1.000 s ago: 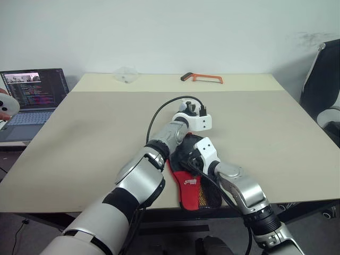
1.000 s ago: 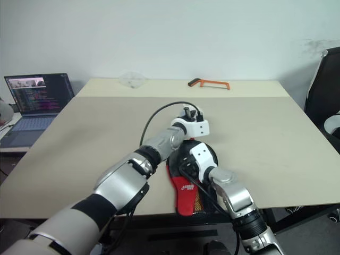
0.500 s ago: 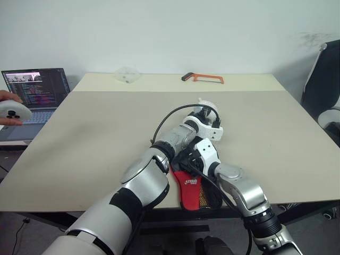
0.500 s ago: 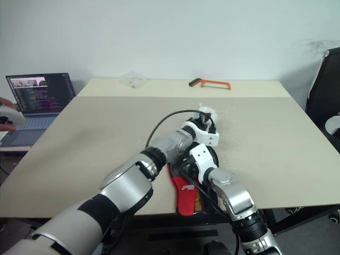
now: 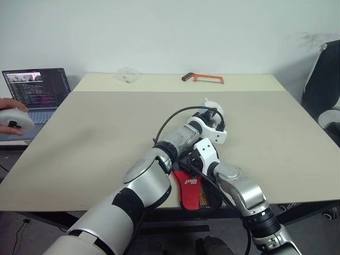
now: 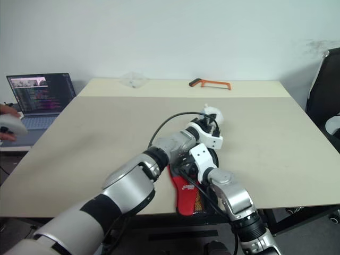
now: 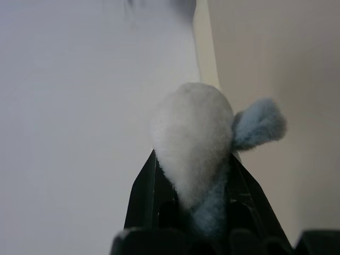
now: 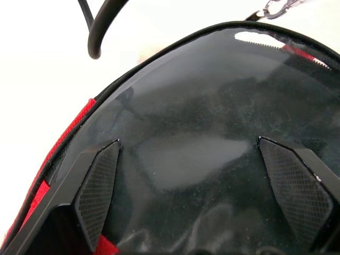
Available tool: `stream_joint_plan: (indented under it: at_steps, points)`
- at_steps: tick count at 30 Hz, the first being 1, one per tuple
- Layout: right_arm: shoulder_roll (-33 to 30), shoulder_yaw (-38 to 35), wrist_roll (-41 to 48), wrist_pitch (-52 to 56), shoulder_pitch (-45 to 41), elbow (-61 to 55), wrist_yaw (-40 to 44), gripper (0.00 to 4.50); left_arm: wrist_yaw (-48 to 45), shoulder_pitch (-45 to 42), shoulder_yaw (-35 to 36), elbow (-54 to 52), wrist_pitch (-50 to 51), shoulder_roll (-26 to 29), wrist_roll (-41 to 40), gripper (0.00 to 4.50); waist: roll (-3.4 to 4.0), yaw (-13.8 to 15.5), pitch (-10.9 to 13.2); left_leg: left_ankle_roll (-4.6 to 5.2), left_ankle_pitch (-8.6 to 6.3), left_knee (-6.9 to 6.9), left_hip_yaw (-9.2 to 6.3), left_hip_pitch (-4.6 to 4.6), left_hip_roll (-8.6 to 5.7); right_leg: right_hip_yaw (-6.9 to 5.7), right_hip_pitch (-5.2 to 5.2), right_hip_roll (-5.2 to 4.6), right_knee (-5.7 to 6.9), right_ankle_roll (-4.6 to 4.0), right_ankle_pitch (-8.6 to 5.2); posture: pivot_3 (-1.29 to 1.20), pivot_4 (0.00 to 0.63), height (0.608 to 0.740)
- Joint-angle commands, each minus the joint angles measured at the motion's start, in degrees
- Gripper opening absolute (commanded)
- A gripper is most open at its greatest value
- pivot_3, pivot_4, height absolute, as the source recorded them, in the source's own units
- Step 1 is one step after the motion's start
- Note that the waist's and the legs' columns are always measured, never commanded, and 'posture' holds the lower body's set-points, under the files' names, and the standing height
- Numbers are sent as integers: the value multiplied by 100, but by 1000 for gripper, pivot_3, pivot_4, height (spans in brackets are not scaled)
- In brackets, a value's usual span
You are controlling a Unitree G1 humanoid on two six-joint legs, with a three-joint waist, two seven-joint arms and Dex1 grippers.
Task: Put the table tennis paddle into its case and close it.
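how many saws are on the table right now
1. The saw, orange-framed, lies at the far edge of the table, apart from the case near the front edge. More may be hidden behind the arms.

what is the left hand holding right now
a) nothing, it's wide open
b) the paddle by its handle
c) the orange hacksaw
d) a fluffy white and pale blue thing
d: in the left wrist view the left hand is shut on a fluffy white and pale blue thing, while the orange hacksaw lies untouched at the far edge of the table.
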Motion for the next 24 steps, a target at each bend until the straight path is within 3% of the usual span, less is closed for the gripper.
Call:
stream_joint_plan:
  at_steps: [1,10,17,24]
  points:
    - [20,97,-41,279,115,509,35,4500,-474,-264,285,-196,-344,-211,-336,416,0,0,0,0,0,0,1,0,0,0,0,0,0,0,0,0,150,740]
    - [10,58,-37,191,-1,714,116,4500,-3512,239,1444,-226,-375,-134,-1592,416,2,-13,-10,1,0,0,2,12,1,-1,13,10,0,0,0,0,150,740]
    - [18,77,-55,75,-166,976,244,4500,-5111,261,2099,-297,-225,22,-2286,416,2,-32,-33,2,0,0,-1,36,7,-6,62,13,-5,0,-1,0,150,740]
    - [37,104,-80,-63,-310,1213,327,4500,-5368,274,2154,-329,-49,113,-2319,2816,3,-71,-32,2,0,-5,-4,45,16,-7,69,20,-8,0,-2,0,150,740]
